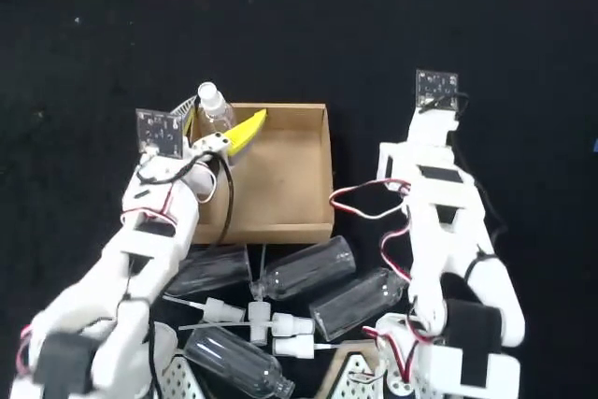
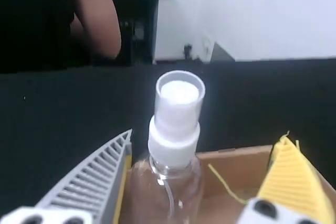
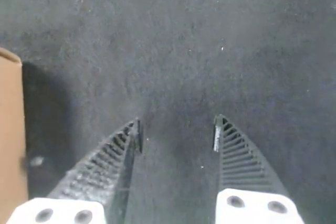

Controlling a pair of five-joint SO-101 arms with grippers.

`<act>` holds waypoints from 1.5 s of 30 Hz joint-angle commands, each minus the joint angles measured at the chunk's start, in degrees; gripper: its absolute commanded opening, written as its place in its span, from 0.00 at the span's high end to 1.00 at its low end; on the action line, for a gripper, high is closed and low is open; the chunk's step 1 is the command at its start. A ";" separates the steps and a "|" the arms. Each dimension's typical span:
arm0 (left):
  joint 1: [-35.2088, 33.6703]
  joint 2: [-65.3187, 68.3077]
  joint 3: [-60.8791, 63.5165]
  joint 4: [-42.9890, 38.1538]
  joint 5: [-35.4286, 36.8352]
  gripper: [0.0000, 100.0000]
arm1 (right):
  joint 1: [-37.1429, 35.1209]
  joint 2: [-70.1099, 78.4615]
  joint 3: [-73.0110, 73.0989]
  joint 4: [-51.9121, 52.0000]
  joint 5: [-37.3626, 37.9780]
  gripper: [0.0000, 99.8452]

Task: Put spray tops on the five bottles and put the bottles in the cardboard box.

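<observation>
Left gripper [image 2: 206, 137] released: jaws spread. Clear plastic bottle with white spray top [image 2: 174, 129] stands upright between them, close against grey jaw, well apart from yellow jaw. Brown cardboard box [image 1: 290, 184] lies below yellow jaw.

I judge step in hand to be leaving bottle in box corner. I hold jaws wide, draw straight back, avoid brushing spray top; tall bottle likely tips easily.

Right gripper [image 3: 177, 121] spread, nothing between jaws, black cloth-covered table [image 3: 210, 35] beneath.

Bottle base cut off; I cannot confirm it rests on box floor.
</observation>
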 commanded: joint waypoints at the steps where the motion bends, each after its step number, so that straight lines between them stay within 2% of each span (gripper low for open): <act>1: -0.75 -15.21 -0.31 18.73 -0.35 0.62 | 0.88 1.80 -5.41 -0.35 -0.35 0.81; 5: -0.31 -26.90 -0.48 35.43 0.00 0.62 | 1.14 4.09 -7.08 -0.62 -0.09 0.81; 10: -0.84 -37.98 -1.98 49.93 0.09 0.66 | 1.23 6.46 -8.48 -0.26 0.00 0.81; 12: -0.92 -39.74 -3.12 55.12 0.09 0.74 | 1.23 6.55 -8.48 -0.26 0.00 0.81; 16: -0.92 -42.81 -5.05 65.14 0.09 0.97 | 1.23 6.64 -8.48 -0.26 0.00 0.81; 20: -0.92 -46.33 -7.69 75.52 -0.26 0.90 | 1.32 6.81 -8.48 -0.26 0.00 0.81; 23: -3.12 -50.55 -8.84 84.92 -0.44 0.89 | 1.32 6.81 -8.48 -0.26 0.00 0.81; 24: -3.56 -52.04 -8.92 86.15 -0.44 0.90 | 1.32 6.81 -8.40 -0.26 0.00 0.81; 27: -3.65 -56.26 -6.29 81.32 0.09 0.90 | 1.32 6.90 -8.31 -0.26 0.00 0.81; 31: -2.24 -56.53 -5.93 80.44 -0.26 0.90 | 1.32 6.90 -8.31 -0.26 0.00 0.81; 37: -1.36 -40.79 -11.38 79.91 0.09 0.90 | 1.23 6.90 -8.40 -0.26 0.09 0.81; 45: 6.73 -20.92 -20.97 79.91 0.18 0.90 | 1.32 6.90 -8.48 -0.35 0.09 0.81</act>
